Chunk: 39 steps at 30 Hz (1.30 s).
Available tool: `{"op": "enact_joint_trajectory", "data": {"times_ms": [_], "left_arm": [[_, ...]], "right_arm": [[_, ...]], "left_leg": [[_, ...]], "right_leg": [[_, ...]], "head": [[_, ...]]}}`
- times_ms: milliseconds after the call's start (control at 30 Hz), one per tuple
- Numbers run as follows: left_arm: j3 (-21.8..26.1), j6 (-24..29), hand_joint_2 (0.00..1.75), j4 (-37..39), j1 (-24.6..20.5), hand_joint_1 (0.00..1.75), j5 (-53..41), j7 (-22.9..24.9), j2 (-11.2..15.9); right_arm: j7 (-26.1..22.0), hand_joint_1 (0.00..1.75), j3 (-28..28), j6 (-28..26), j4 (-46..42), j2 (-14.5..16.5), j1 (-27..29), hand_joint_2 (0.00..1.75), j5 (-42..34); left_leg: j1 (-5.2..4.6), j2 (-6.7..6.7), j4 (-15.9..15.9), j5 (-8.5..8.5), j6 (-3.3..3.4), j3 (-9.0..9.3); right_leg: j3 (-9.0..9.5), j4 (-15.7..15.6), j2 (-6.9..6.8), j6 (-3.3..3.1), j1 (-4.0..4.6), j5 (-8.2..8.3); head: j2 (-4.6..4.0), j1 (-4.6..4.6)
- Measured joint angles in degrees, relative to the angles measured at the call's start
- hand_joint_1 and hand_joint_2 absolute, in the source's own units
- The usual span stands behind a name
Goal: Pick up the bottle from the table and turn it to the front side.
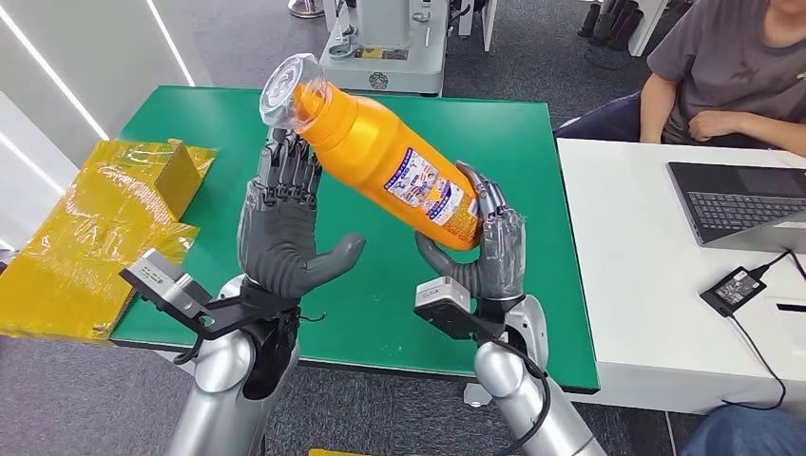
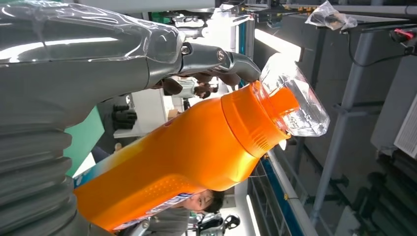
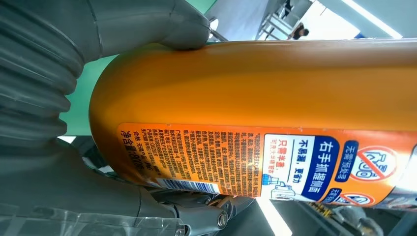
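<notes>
You have one orange bottle [image 1: 390, 166] sitting in the upper middle of the head frame, lifted off the green counter [image 1: 219, 123]. It lies tilted, its clear cap [image 1: 288, 88] pointing toward the upper left and its base lower right. A printed label with blue and white panels and dense text faces the camera near the base. The right robot hand [image 1: 489, 249] grips the base end; the left robot hand [image 1: 285, 223] touches the neck with its fingertips.

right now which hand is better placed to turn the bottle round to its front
Left, probably. The right hand already grips the orange bottle at its base, carrying it tilted above the green table. The left hand is open, fingertips up by the neck, free to twist.
</notes>
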Motion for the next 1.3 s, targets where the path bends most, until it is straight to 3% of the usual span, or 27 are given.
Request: {"op": "enact_joint_trajectory", "data": {"times_ms": [567, 1200, 1233, 1300], "left_arm": [[0.01, 0.58, 1.75, 0.91, -0.71, 0.00, 0.05, 0.06, 0.43], [0.02, 1.05, 1.75, 1.69, -0.68, 0.00, -2.10, 0.57, 0.46], [0.02, 1.12, 1.75, 1.82, -0.68, 0.06, -2.25, 0.56, 0.46], [0.02, 1.27, 1.75, 2.10, -0.69, 0.92, -2.49, 0.54, 0.45]], "right_arm": [[-1.62, 1.75, 3.23, 4.40, 5.08, 0.00, -2.93, 1.75, 1.45], [1.25, 1.75, 3.30, 12.57, 6.25, -0.06, -2.76, 1.75, 5.97], [1.31, 1.75, 3.25, 12.71, 6.31, -0.07, -2.75, 1.75, 6.11], [1.37, 1.75, 3.15, 12.89, 6.40, -0.08, -2.75, 1.75, 6.37]], "left_leg": [[0.00, -0.01, 0.00, 0.00, 0.00, -0.01], [0.00, 0.00, 0.00, 0.00, 0.00, 0.00], [0.00, 0.00, 0.00, 0.00, 0.00, -0.01], [0.00, 0.00, 0.00, 0.00, 0.00, -0.01]], "right_leg": [[0.00, 0.00, -0.01, 0.00, 0.00, 0.00], [-0.01, -0.01, 0.00, 0.00, 0.00, 0.00], [-0.01, -0.01, 0.00, 0.00, 0.00, 0.00], [-0.01, -0.01, 0.00, 0.00, 0.00, 0.00]], "head": [[0.00, 0.00], [0.00, 0.00], [0.00, 0.00], [0.00, 0.00]]}}
